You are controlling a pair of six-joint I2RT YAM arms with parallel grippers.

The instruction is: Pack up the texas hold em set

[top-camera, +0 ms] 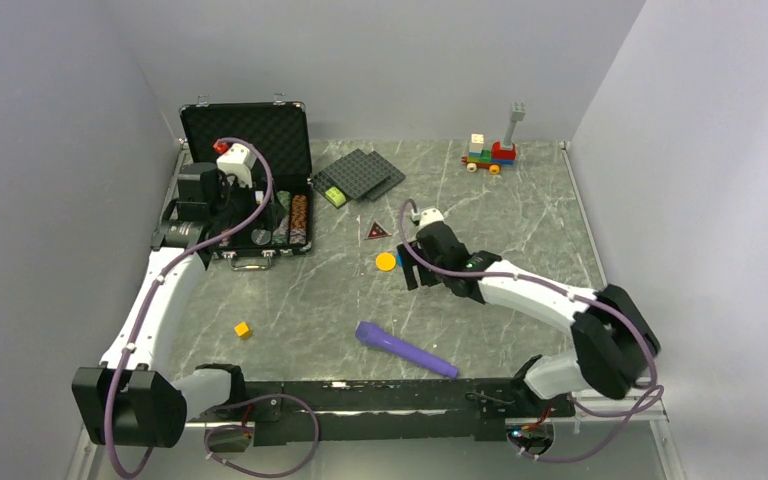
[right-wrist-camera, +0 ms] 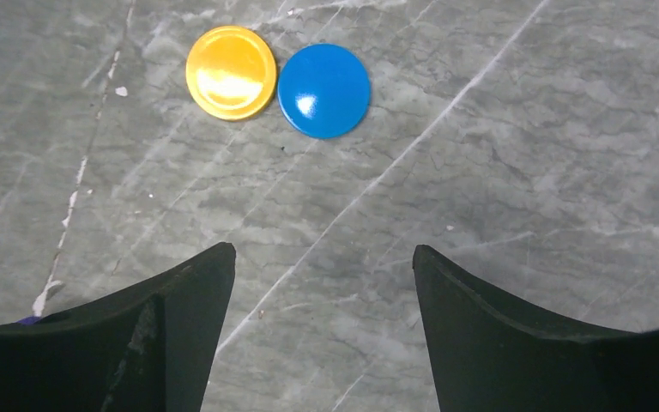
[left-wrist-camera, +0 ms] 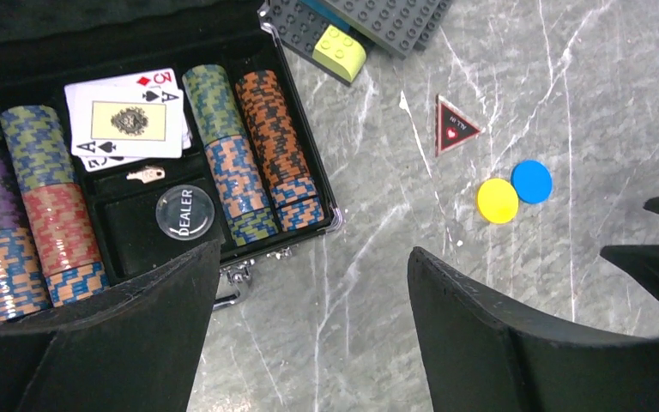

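Nearest, the right hand [right-wrist-camera: 323, 251] hovers released over the worktop [right-wrist-camera: 523, 172], with the yellow disc [right-wrist-camera: 231, 72] and blue disc [right-wrist-camera: 323, 90] touching side by side just beyond its fingers. Farther on lies the dark red triangle [left-wrist-camera: 453, 127]. At the upper left of the top view, the open case [top-camera: 245, 135] holds chip stacks [left-wrist-camera: 249, 154] and playing cards [left-wrist-camera: 129, 120], and the left hand [left-wrist-camera: 313, 253] is spread empty over its front edge.

Left gripper [left-wrist-camera: 313, 251] jaws apart, nothing between them, over the marble table [left-wrist-camera: 360, 335]. Case [left-wrist-camera: 133, 236] open at left, holding striped chip stacks [left-wrist-camera: 257, 129], face-up playing cards [left-wrist-camera: 129, 120], a clear DEALER button [left-wrist-camera: 184, 212] and a small key [left-wrist-camera: 146, 174]. Right of the case are the dark red triangle [left-wrist-camera: 455, 127] and the yellow disc [left-wrist-camera: 498, 201] just beside the blue disc [left-wrist-camera: 532, 181]. Grey building plates [left-wrist-camera: 386, 21] and a lime brick [left-wrist-camera: 340, 51] sit at the top edge.
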